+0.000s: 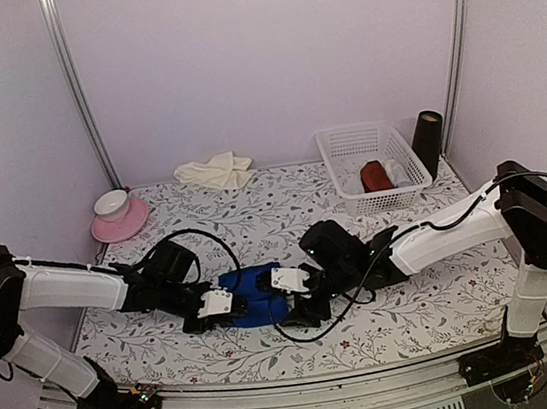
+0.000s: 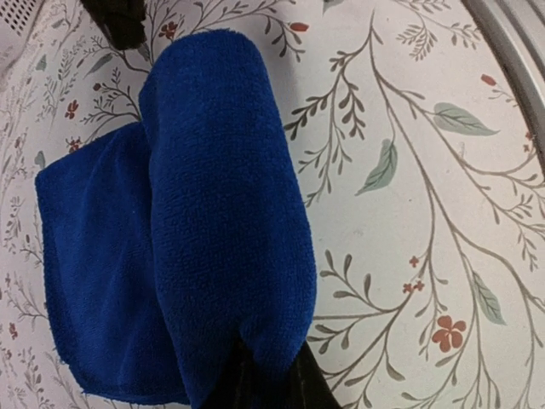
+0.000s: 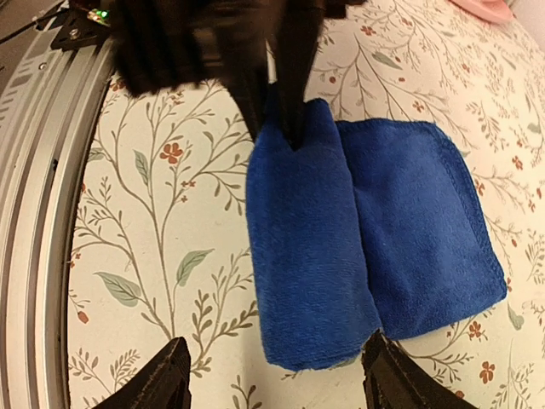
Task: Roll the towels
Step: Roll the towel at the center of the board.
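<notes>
My left gripper is pinched shut on one end of the royal-blue terry cloth towel, which lies at the near middle of the floral-print table, between my two arms. My right gripper stands partly open around the towel's other end, its fingers either side of the cloth and holding nothing. The near part of the blue towel is turned up into a thick, loose roll, while a flat flap is spread out on its far side, so I judge this roll about half made. The crumpled cream cloth towel sits at the far edge, left of the white plastic basket that holds a dark red roll. It looks unrolled, so most of the job is left.
</notes>
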Controlling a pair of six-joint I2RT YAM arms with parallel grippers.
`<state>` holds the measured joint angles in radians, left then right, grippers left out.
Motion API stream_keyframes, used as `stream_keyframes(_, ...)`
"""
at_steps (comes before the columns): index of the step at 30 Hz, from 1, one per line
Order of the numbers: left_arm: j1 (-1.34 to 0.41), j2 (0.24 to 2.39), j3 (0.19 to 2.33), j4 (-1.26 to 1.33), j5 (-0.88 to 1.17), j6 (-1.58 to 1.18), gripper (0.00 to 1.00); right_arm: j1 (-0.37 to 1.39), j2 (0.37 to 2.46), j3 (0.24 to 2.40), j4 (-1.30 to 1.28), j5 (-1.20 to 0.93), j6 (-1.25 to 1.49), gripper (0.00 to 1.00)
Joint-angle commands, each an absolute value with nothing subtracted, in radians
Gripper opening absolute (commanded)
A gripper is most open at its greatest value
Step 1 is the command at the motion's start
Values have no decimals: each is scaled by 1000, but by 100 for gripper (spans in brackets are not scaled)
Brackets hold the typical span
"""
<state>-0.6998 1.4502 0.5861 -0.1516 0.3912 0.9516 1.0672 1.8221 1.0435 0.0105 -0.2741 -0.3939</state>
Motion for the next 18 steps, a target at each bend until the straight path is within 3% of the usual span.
stream_keyframes(1,-654,1518,638,-331,514,939,10,1131,1785,972,160,-190,-490,70)
stream_keyframes(18,-532,1712,829,-560,665,978,14,1201,1864,1018,220,-64,-579,72)
